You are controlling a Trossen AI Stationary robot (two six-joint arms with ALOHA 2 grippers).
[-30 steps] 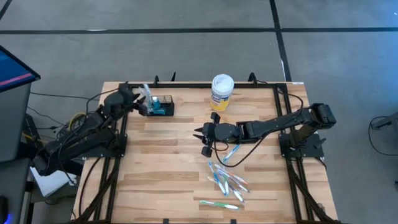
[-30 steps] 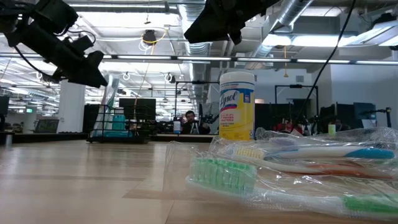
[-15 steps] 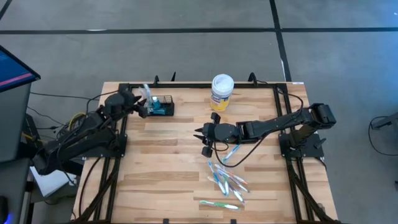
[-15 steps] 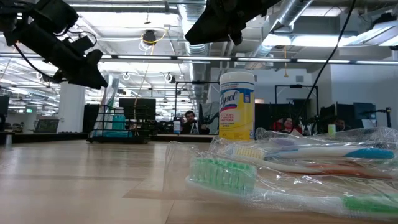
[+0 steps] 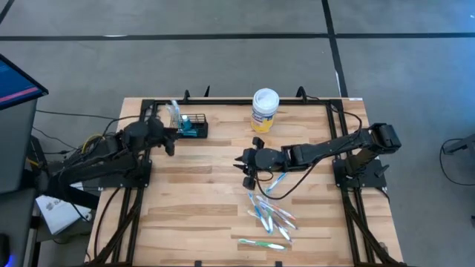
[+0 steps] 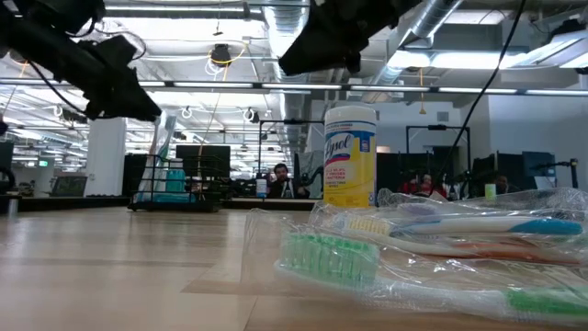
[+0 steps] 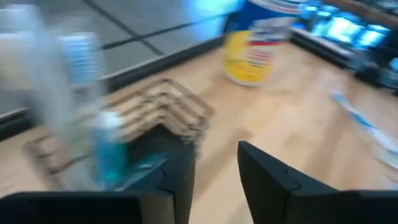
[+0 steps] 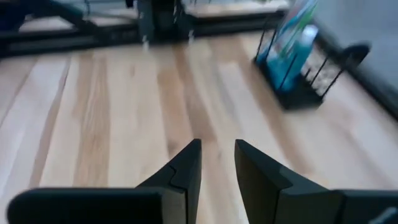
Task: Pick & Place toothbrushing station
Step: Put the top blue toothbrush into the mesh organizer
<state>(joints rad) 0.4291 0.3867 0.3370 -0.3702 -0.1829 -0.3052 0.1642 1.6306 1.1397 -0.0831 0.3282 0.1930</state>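
Note:
The toothbrushing station, a small black wire basket (image 5: 191,126), stands on its base near the table's far left edge, with a wrapped toothbrush (image 5: 175,113) and a teal pack upright in it. It also shows in the low view (image 6: 175,188) and in the right wrist view (image 8: 298,68). My left gripper (image 5: 168,142) hovers open just near of the basket, with nothing between its fingers (image 7: 177,177). At mid-table my right gripper (image 5: 243,164) hangs open and empty (image 8: 217,152), pointing toward the basket.
A white-lidded, yellow-labelled wipes tub (image 5: 265,110) stands at the far middle. Several wrapped toothbrushes (image 5: 272,215) lie near the right gripper toward the near edge, one more (image 5: 261,243) closer still. Bare wood lies between the two grippers.
My left gripper has swung away from the basket toward the table's near edge and has tipped a little. The basket and its contents have stayed where they were.

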